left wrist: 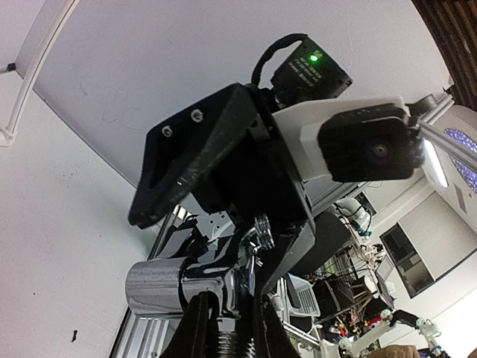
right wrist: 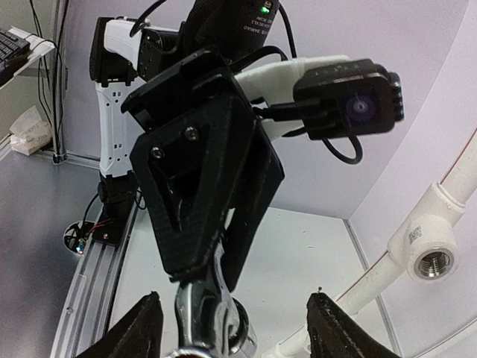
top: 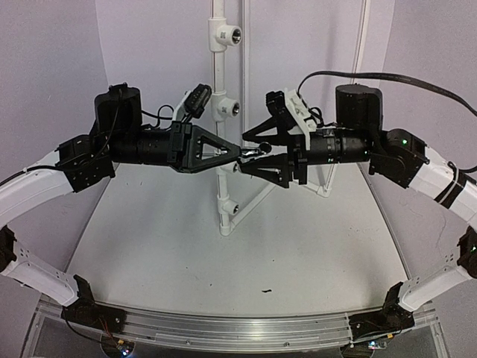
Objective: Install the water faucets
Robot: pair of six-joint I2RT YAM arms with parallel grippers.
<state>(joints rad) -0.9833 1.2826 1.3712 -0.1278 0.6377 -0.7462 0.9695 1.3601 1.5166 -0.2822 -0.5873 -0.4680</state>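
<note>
A chrome water faucet [top: 254, 151] hangs in mid-air in front of the white pipe stand, between the two grippers. My left gripper [top: 241, 153] is shut on it. In the left wrist view its fingers [left wrist: 195, 328] clamp the shiny faucet [left wrist: 179, 287] near the threaded stub. My right gripper [top: 252, 151] stands open around the faucet, one finger above and one below. In the right wrist view its fingertips [right wrist: 145, 322] are spread wide on either side of the faucet [right wrist: 209, 313] without touching it, and the left gripper [right wrist: 201, 179] holds the faucet from above.
The upright white pipe [top: 221, 82] carries tee fittings with threaded openings at the top [top: 227, 33], the middle [top: 228, 109] and low down [top: 229, 206]. One tee [right wrist: 432, 257] shows at the right of the right wrist view. A small dark speck [top: 265, 291] lies on the table.
</note>
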